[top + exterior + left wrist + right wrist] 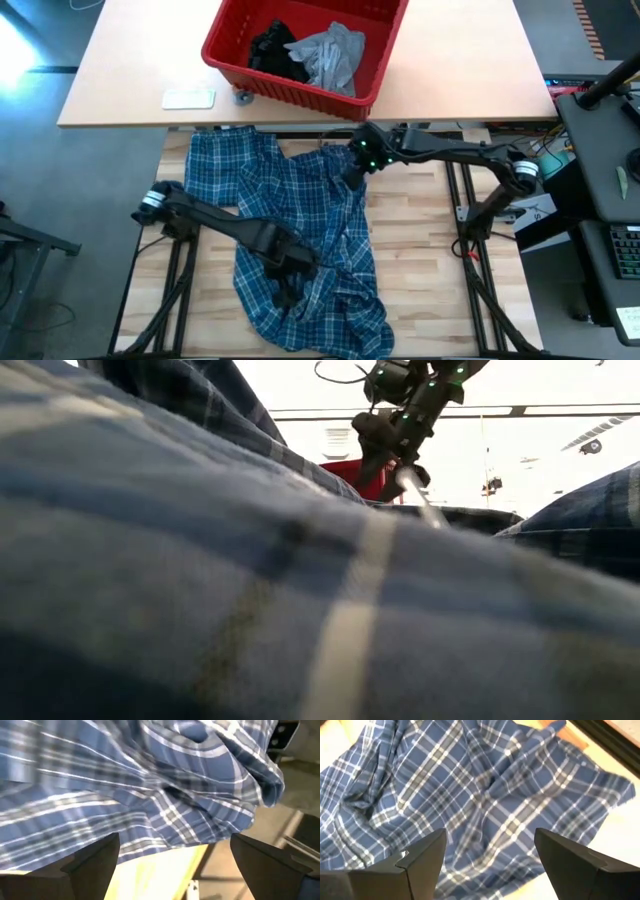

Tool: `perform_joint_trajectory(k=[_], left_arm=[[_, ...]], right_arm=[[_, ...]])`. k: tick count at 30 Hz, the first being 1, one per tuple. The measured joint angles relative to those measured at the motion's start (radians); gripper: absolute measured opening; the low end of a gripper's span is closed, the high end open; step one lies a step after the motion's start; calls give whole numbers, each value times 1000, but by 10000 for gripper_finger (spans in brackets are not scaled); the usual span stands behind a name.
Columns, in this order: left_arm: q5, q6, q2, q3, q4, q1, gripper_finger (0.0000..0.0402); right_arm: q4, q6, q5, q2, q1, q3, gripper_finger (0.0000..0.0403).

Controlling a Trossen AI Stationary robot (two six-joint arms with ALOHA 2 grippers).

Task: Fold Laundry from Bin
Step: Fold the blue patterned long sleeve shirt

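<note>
The plaid shirt (300, 230) lay spread beneath both parted jaws, the left gripper (287, 290) and right gripper (352, 178) hovering, the bin (300, 92) beyond.

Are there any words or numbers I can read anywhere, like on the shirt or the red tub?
No words or numbers can be read in any view.
Plaid shirt: only checks, no writing.
Red tub: no label shows.
Flat white thing beside the tub: too small to tell.
</note>
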Motion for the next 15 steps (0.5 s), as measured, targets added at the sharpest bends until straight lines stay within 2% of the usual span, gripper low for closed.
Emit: perform_joint_trajectory(k=[8,15], left_arm=[[-288,-45,-156,-7,9,37,361],[-348,-22,-196,-31,142,88,361]], right_arm=[[58,14,1,-66,18,-151,306],[201,28,2,-146,48,-268,299]])
